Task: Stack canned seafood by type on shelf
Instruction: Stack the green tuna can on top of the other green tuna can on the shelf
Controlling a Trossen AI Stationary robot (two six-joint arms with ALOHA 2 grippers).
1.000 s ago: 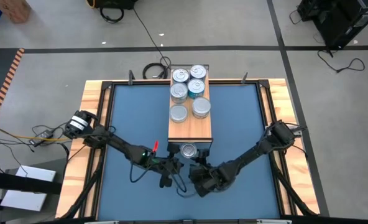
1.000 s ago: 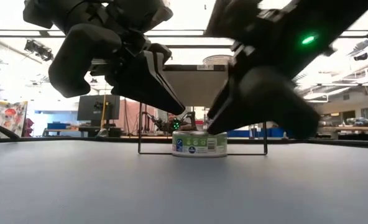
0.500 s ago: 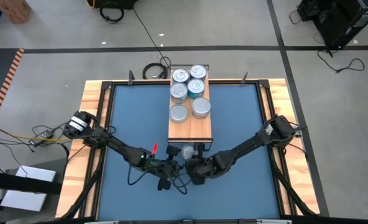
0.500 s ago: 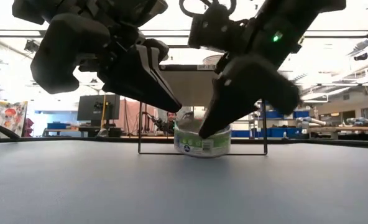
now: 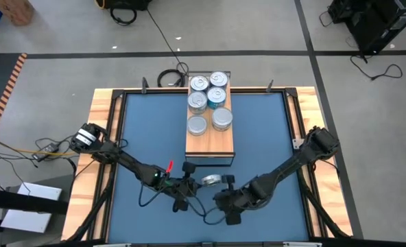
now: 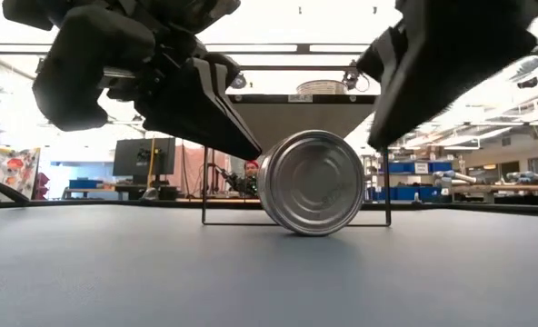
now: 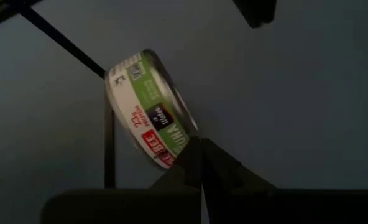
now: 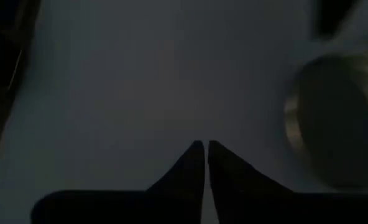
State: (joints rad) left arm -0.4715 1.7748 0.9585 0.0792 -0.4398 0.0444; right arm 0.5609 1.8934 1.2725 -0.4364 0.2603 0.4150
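From above you see only a small silver tin (image 5: pixel 212 180) on the blue tabletop (image 5: pixel 141 130) between the two claws, but the low view shows you it stands on its edge, free, lid facing the camera. The left claw (image 7: pixel 201 144) is closed and empty beside its green label; the right claw (image 8: pixel 206 147) is almost closed, empty. Six tins (image 5: pixel 210 101) fill the shelf's (image 5: pixel 210 142) far part, its near end is bare.

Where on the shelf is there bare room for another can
The shelf's near end is bare wood, between the two plain silver cans and the edge facing the arms. The far half is crowded with stacked tins.
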